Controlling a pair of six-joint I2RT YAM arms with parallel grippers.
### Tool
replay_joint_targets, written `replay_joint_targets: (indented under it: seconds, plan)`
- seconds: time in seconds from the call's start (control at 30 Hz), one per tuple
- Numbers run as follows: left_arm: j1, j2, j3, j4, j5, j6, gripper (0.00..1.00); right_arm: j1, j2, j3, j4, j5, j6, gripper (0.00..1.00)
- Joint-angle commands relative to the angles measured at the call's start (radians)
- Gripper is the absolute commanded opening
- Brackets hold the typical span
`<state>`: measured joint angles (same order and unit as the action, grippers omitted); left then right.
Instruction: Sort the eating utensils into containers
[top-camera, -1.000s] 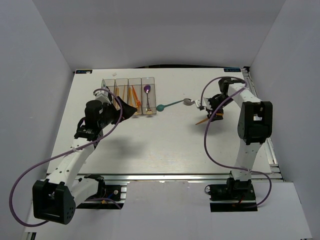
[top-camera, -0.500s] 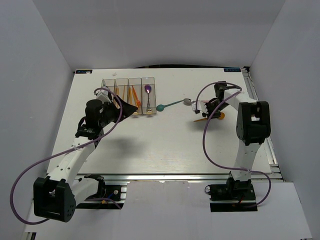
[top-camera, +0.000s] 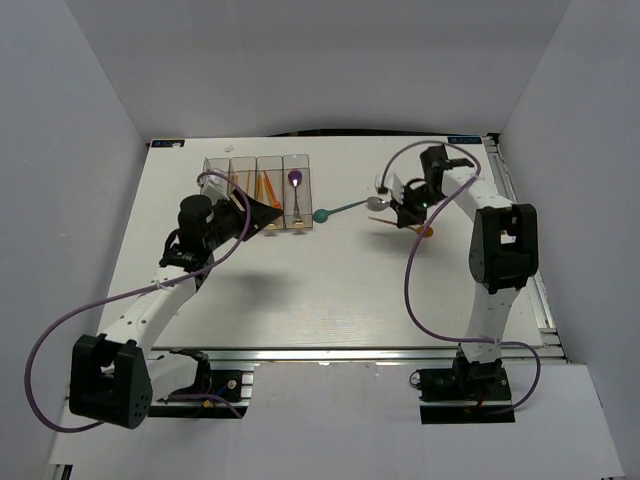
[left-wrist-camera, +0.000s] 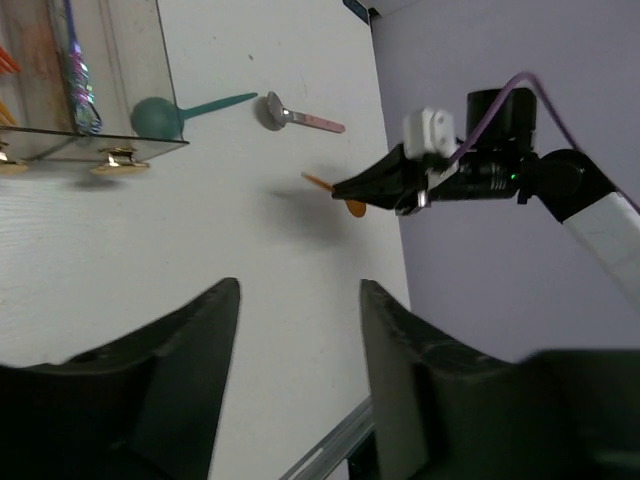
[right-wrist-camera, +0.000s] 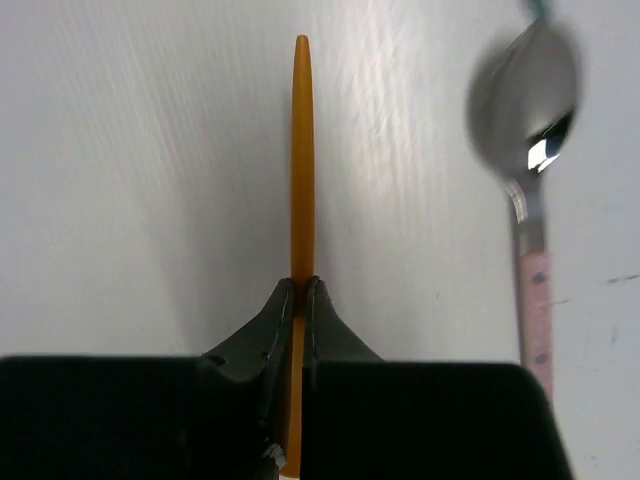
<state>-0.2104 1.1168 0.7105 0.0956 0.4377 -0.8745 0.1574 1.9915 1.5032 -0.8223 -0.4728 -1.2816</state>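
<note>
Right gripper clamps one orange spoon; left gripper gapes empty. We count one teal spoon, one metal spoon, four bins.

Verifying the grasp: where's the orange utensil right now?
Top view, right side: the orange utensil is pinched in the right end effector, beside the pink-handled metal spoon, right of the teal spoon.

Your bins sit back-left on the table, utensils inside | long spoon lies on the table, bowl just beside the rightmost bin | short spoon off its right tip | pinched utensil just in front of that, between your right gripper fingers
</note>
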Motion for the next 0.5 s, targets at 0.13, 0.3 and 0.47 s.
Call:
replay_joint_targets:
  seconds: [0.13,0.3,0.47]
  plan:
    - [-0.145,0.179,0.091,0.119,0.015,-0.057,0.5,0.111,-0.049,0.142,0.141,-0.398,0.869,0.0]
    - [-0.196,0.281,0.151,0.121,-0.068,-0.077,0.54,0.205,-0.094,0.078,0.368,-0.389,1.254,0.0]
    - [-0.208,0.344,0.214,0.121,-0.114,-0.08,0.58,0.275,-0.099,0.075,0.459,-0.354,1.407,0.0]
